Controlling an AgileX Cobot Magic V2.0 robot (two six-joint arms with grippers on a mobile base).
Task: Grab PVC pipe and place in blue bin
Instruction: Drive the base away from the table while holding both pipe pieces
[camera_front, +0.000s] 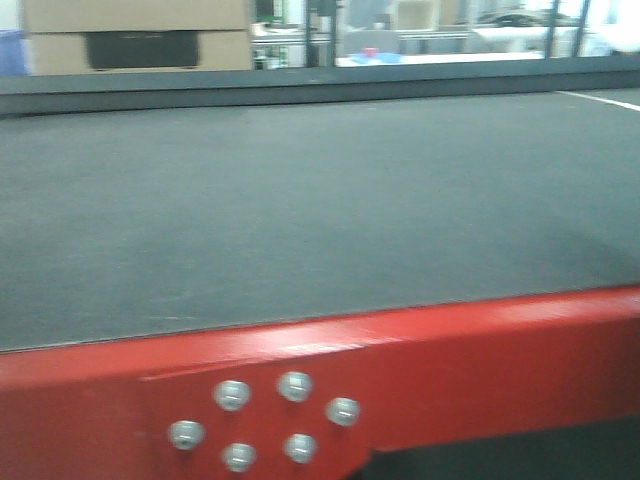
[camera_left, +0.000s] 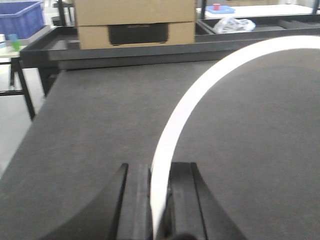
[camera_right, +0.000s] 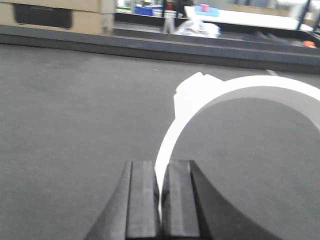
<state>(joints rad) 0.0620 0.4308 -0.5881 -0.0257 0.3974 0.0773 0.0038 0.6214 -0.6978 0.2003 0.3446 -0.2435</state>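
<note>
**Pipe in hand, bin yet to reach**

We judge the grab done and the carry to be the step in hand. The left gripper (camera_left: 159, 172) has its fingers pinched narrow on the thin white wall of the PVC pipe (camera_left: 192, 97), which rises from between them and arcs away to their right. The right gripper (camera_right: 161, 172) is clamped the same way on a white pipe wall (camera_right: 250, 86) curving up and to the right of its fingers. We cannot tell whether both hold one piece.

The blue bin (camera_left: 20, 17) sits far ahead of the left fingers and well off to their left, beyond the dark table top (camera_left: 90, 125). Next, we think, comes a swing left towards it, letting go only above its opening.
</note>
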